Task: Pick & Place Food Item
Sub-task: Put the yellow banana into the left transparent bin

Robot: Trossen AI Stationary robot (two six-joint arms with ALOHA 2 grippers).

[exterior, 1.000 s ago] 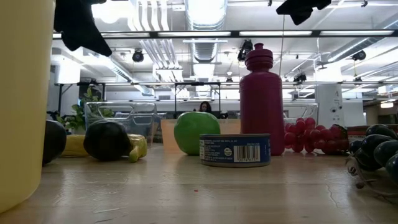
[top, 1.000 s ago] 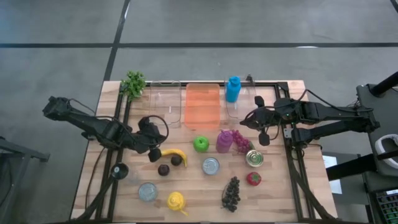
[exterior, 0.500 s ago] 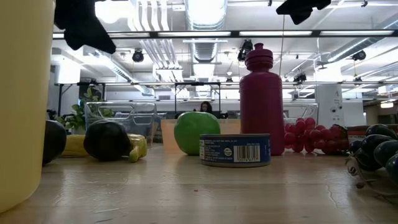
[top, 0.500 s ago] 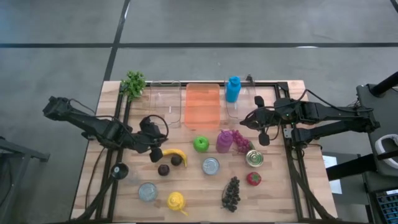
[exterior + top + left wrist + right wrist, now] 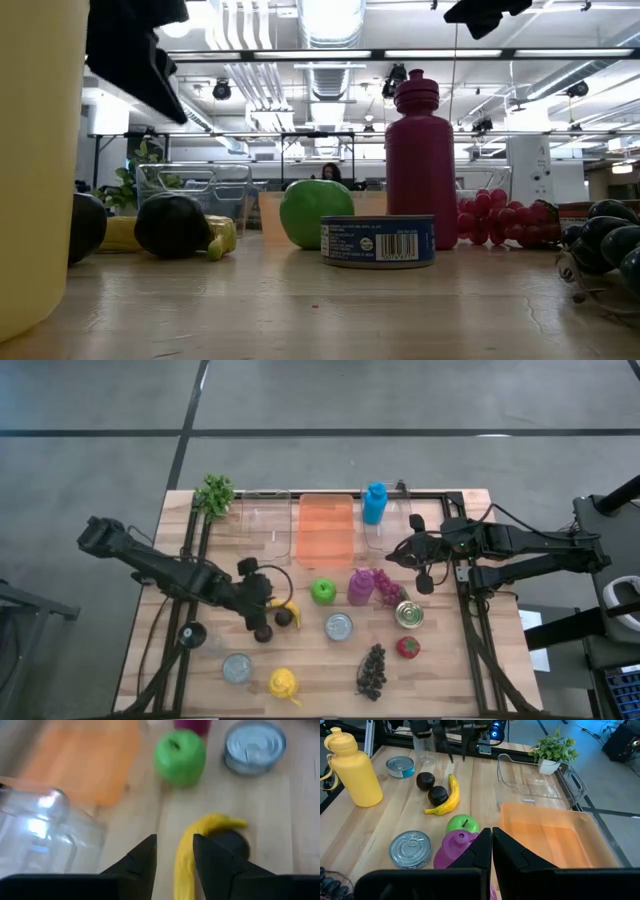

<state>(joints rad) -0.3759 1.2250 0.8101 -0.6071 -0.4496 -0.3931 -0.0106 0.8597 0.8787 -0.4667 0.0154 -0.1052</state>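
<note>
A yellow banana (image 5: 287, 606) lies on the wooden table beside two dark round fruits (image 5: 263, 632) (image 5: 285, 618). My left gripper (image 5: 260, 614) hangs open above the banana's left end. In the left wrist view its fingers (image 5: 174, 862) stand on either side of the banana (image 5: 186, 851) without touching it. In the low view it (image 5: 135, 55) is well above the table. My right gripper (image 5: 398, 552) is shut and empty, raised near the red grapes (image 5: 387, 587). Its own wrist view (image 5: 492, 847) shows the fingers closed together.
A green apple (image 5: 322, 592), a purple bottle (image 5: 360, 587) and a can (image 5: 339, 627) stand right of the banana. An orange container (image 5: 325, 528) and a clear container (image 5: 265, 525) sit at the far edge. A yellow bottle (image 5: 285, 683), dark grapes (image 5: 372, 670) and a strawberry (image 5: 407, 647) lie near the front.
My left gripper has gone toward the table's right and near edges and come down, ending over the banana's left end. Nothing on the table has moved.
</note>
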